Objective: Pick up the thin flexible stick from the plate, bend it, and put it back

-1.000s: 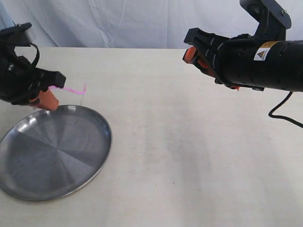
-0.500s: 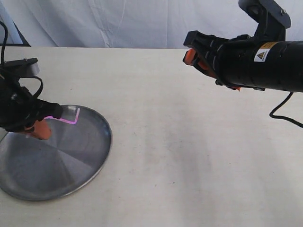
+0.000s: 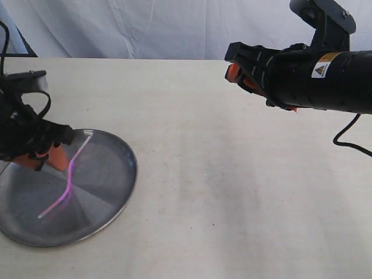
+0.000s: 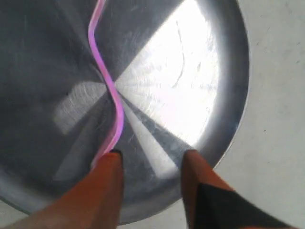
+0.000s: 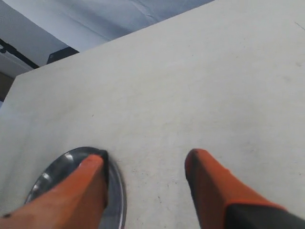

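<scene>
In the exterior view, the plate sat on the pale table at its near left. The thin flexible stick lay inside the plate in a shallow wavy bend, one pale end at the far rim and the other toward the near left of the dish. The left gripper hung low over the plate's far left edge. Its orange fingers stood apart just left of the stick's far half, with nothing clamped between them. The right gripper hovered high over the far right of the table, well apart from the plate, in front of the white cloth backdrop. In the left wrist view, the left gripper had its jaws wide apart and empty above the shiny plate. The stick snaked across the metal, its end just beside one orange finger; whether they touched could not be told. In the right wrist view, the right gripper also showed its jaws spread with nothing between them. Bare table lay below, and the plate's rim curved past one finger.
</scene>
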Controlling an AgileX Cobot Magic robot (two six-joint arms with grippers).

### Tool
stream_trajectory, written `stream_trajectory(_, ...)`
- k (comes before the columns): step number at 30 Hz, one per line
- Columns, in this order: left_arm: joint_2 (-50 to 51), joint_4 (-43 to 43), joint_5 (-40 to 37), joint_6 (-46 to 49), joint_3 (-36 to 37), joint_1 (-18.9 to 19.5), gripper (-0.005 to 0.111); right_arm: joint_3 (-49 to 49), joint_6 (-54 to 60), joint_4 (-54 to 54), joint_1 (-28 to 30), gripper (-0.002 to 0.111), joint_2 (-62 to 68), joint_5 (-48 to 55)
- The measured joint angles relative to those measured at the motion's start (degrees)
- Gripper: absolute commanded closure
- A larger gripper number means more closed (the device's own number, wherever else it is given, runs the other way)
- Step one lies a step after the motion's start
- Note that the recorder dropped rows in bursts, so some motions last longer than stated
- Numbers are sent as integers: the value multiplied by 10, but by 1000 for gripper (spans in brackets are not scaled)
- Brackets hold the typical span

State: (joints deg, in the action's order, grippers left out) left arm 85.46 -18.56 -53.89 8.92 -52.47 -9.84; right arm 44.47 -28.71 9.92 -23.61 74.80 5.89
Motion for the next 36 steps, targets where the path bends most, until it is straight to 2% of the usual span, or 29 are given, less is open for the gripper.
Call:
stream_trajectory(1,-21,0,2,-1,-5,0,107,0,0,-9,0,58,0,8)
stream_trajectory(2,-43,1,10,-1,-9,0,106,0,1,-23,0,62,0,17)
stream_trajectory(8,-152,24,55,1,-10,0,106,0,2,-79,0,108,0,77)
stream_trajectory(15,-261,1,126,15,48,0,106,0,11,-118,0,109,0,96)
stream_trajectory(21,-342,-92,195,84,131,0,106,0,19,-162,0,109,0,150)
stream_trajectory(25,-376,-192,312,176,154,0,106,0,19,-179,0,109,0,170)
stream_trajectory(27,-376,-216,385,210,145,0,106,0,19,-182,0,109,0,173)
stream_trajectory(29,-362,-224,426,225,125,0,106,0,20,-183,0,109,0,173)
stream_trajectory(32,-317,-231,417,232,90,0,106,0,20,-184,0,109,0,173)
stream_trajectory(36,-239,-242,333,253,58,0,106,0,20,-184,0,109,0,173)
